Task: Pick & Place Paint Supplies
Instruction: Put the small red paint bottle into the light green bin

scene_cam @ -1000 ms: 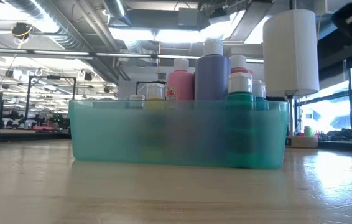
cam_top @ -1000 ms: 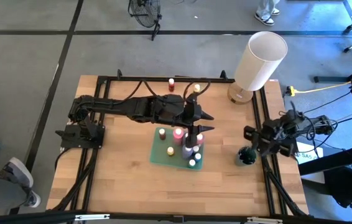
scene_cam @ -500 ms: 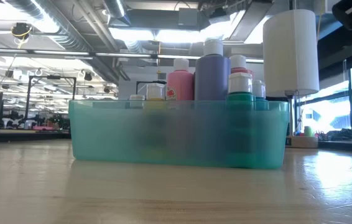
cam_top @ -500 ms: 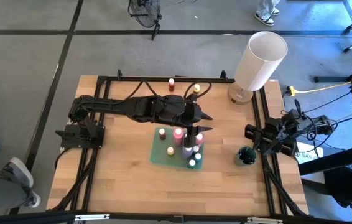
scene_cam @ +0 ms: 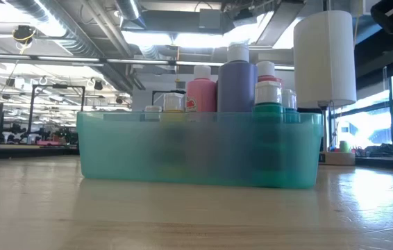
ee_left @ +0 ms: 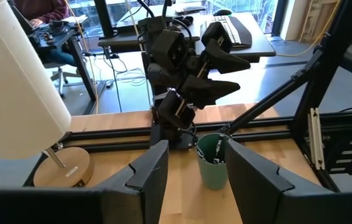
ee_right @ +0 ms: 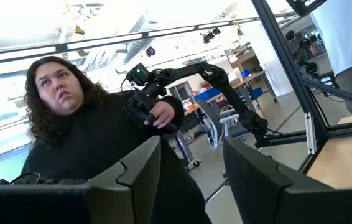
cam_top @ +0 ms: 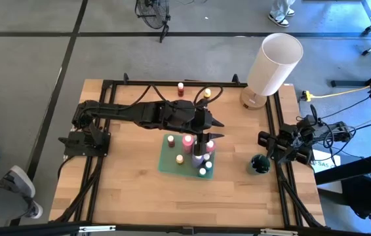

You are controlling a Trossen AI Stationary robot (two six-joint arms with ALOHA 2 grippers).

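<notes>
A teal tray (cam_top: 166,164) sits mid-table and holds several small paint bottles, among them a pink one (cam_top: 187,139) and a purple one (cam_top: 198,157). They stand upright in the tray (scene_cam: 113,153) in the low view. A red bottle (cam_top: 180,87) and a yellow bottle (cam_top: 206,92) stand on the table near its far edge. A dark green cup (cam_top: 259,164) with brushes stands at the right. My left gripper (cam_top: 217,129) hangs open over the tray's far edge, nothing between its fingers (ee_left: 196,152). My right gripper (ee_right: 191,149) is open, tipped upward at the table's right edge.
A tall white cylinder lamp (cam_top: 274,62) on a round wooden base stands at the far right corner. Black frame rails (cam_top: 172,83) run along the table's edges. A person (ee_right: 76,124) shows beyond the table in the right wrist view. Bare wood lies in front of the tray.
</notes>
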